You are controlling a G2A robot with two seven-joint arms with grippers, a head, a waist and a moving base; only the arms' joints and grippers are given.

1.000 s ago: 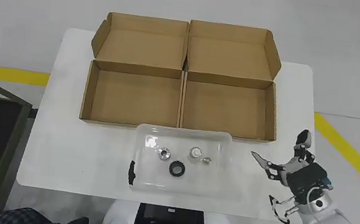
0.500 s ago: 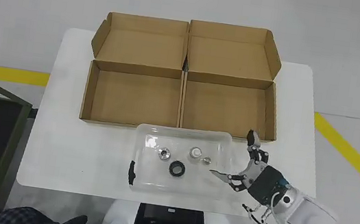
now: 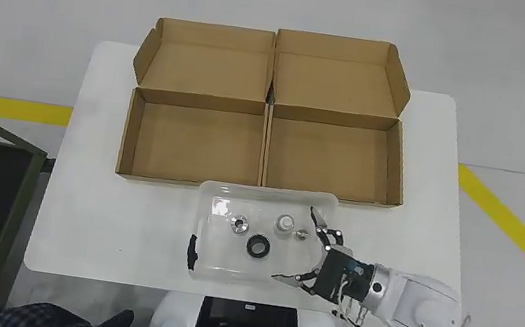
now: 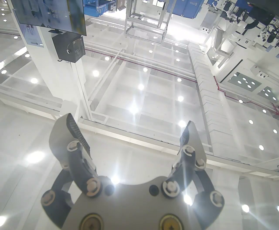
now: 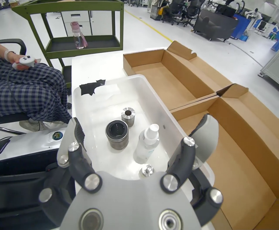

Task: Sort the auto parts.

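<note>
right gripper (image 3: 296,247) (image 5: 141,119): jaws spread wide, holding nothing, touching nothing. it hangs over the right end of the clear plastic bin (image 3: 269,191) (image 5: 139,76). fingers are grey shells with ribbed black pads.

left gripper (image 4: 127,120): jaws also wide apart, nothing between them, aimed up at a ceiling.

bin contents, nearest the right gripper first:
- small bright metal stud (image 5: 146,171) (image 3: 301,235), round, stepped top.
- clear spray bottle (image 5: 147,143) (image 3: 285,224), white cap, upright, just beside the stud.
- dark cylindrical bearing (image 5: 117,135) (image 3: 258,247), hollow, ridged bore, standing on end.
- short steel cylinder (image 5: 128,116) (image 3: 239,226), slotted top with a centre hole, near the bearing.

black tape (image 5: 91,87) (image 3: 192,253) is stuck on the bin's far end wall.

beyond the bin on the white table (image 3: 94,211): two brown cardboard boxes side by side, left box (image 3: 194,144) and right box (image 3: 329,158), lids folded back, touching along one wall.
</note>
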